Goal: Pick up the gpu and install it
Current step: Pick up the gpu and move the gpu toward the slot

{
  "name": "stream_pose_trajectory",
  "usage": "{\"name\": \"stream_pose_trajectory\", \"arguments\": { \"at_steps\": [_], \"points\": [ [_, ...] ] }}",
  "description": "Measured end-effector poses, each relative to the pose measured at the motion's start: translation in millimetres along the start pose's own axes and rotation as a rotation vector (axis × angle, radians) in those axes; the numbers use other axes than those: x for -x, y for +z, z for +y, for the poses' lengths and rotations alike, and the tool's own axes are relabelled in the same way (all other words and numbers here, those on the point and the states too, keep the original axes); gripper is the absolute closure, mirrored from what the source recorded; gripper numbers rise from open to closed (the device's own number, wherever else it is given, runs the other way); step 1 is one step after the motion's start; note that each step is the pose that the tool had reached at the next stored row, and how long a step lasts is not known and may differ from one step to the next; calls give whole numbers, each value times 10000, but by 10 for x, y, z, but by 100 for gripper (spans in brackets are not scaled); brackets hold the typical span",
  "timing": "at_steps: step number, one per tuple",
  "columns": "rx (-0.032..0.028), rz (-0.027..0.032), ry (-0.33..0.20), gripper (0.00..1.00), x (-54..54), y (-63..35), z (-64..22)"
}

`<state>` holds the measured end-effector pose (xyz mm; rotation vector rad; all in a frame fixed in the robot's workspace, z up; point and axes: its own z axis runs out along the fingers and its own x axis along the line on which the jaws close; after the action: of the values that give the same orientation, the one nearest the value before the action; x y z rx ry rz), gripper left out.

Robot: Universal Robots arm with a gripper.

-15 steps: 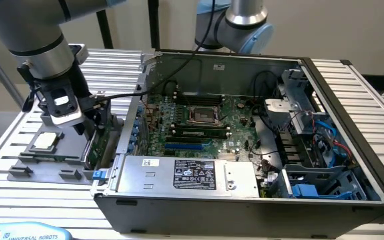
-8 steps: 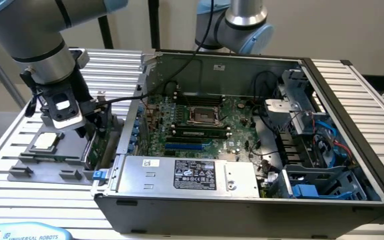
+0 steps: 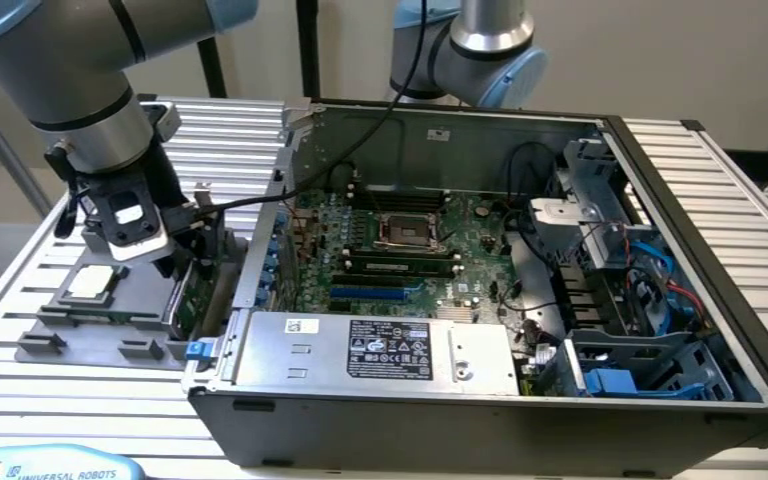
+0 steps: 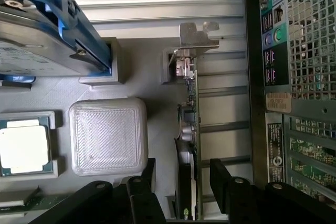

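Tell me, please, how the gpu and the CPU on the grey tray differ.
The gpu stands on edge; the CPU lies flat. The gpu is long and thin with a silver bracket; the CPU is square. The open end effector straddles the gpu, not the CPU. Both sit in the grey tray.

Case [image 3: 491, 410] on slatted table [image 3: 11, 390], open side up. Parts tray [image 3: 91, 345] on table just beside case, on the exterior view's left.
In tray: gpu [image 4: 188, 145] stands on edge along the side nearest case, bracket [image 4: 197, 35] at the end away from gripper [image 4: 182, 165]. Raised block [image 4: 107, 136] betw gpu and cpu [image 4: 23, 148]. Hdd [image 4: 31, 40] in slot next to block.
Gripper over gpu, jaws spread, one finger each side, gap on both.
In case: psu [image 3: 371, 350] along near wall, mobo [image 3: 478, 240] behind it, ram [image 3: 391, 266] betw socket [image 3: 404, 232] and psu, drive cage [image 3: 631, 290] at exterior view's right.
2nd arm [image 3: 484, 50] behind case.
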<state>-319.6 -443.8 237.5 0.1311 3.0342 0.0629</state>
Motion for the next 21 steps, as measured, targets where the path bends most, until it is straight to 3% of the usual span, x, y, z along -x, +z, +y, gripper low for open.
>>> {"name": "stream_pose_trajectory", "arguments": {
  "at_steps": [8,11,21],
  "points": [
    [1,-7,0,48,4,1,6],
    [1,-9,0,62,8,1,11],
    [4,-48,-2,62,14,5,34]
  ]
}}
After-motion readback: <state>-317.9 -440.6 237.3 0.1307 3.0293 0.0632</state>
